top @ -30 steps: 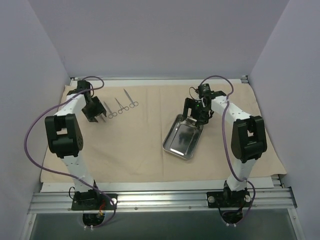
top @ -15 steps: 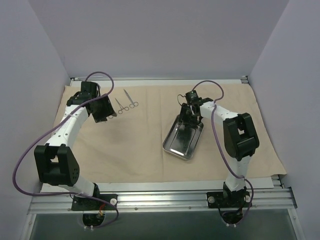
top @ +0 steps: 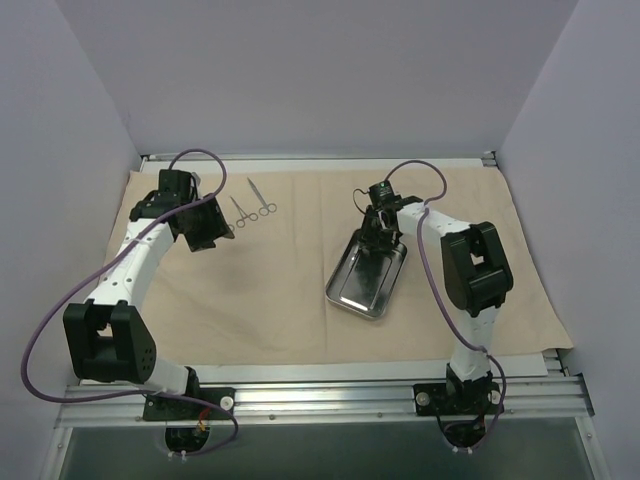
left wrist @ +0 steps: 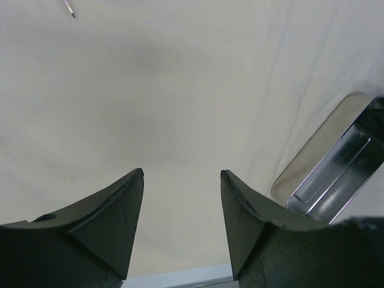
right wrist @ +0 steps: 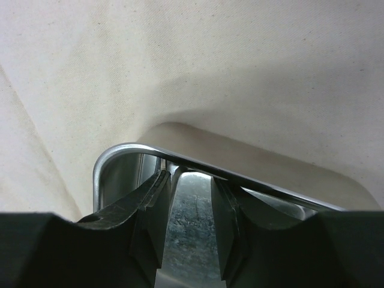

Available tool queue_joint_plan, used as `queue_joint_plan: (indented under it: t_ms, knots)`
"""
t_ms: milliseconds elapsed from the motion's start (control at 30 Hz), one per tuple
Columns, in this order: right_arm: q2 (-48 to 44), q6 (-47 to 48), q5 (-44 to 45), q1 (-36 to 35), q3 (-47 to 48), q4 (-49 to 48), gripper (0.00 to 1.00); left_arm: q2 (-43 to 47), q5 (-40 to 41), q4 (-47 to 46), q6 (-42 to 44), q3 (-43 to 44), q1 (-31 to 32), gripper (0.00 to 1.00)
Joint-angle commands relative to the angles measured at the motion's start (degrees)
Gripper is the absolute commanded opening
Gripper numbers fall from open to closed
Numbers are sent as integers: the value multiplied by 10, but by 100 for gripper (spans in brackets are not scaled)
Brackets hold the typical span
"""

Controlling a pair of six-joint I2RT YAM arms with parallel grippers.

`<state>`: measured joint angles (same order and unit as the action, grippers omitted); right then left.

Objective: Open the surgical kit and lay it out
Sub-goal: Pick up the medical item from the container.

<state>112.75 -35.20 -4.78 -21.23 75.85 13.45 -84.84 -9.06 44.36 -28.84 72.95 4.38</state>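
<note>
Lowered right end effector (right wrist: 189, 180) into far end of steel tray (top: 346, 299), right of centre on cloth wrap (top: 270, 290); narrowed, gripping nothing visible, probably for dragging. Left end effector (left wrist: 182, 174) wide, empty, near far-left instruments (top: 251, 207).

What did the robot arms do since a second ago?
The left end effector swung right over the cloth wrap, open and empty, and now hides most of the leftmost of the three instruments from above. The right end effector slid left and down into the steel tray at its far rim, jaws narrowing, nothing seen between them. Tray, cloth and the other two instruments stayed put.
</note>
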Motion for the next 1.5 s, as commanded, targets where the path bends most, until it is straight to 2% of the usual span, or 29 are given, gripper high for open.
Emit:
queue_joint_plan:
  t_ms: [0, 600, 1000, 1233, 1433, 1467]
  knots:
    - [3, -8, 16, -6, 21, 10, 34, 19, -10, -21, 3, -6, -2, 63]
    - [-15, -11, 13, -17, 32, 23, 34, 4, -22, -25, 3, -3, -3, 63]
    - [25, -2, 23, -28, 51, 29, 35, 7, -30, -27, 7, -11, -12, 63]
    - [89, 10, 63, -43, 93, 97, 34, 14, -36, -31, 12, -16, -14, 66]
    - [87, 21, 54, -43, 75, 103, 12, 19, -60, -31, 17, -17, -15, 66]
    - [85, 22, 54, -43, 75, 104, 5, 21, -73, -33, 17, -18, -14, 67]
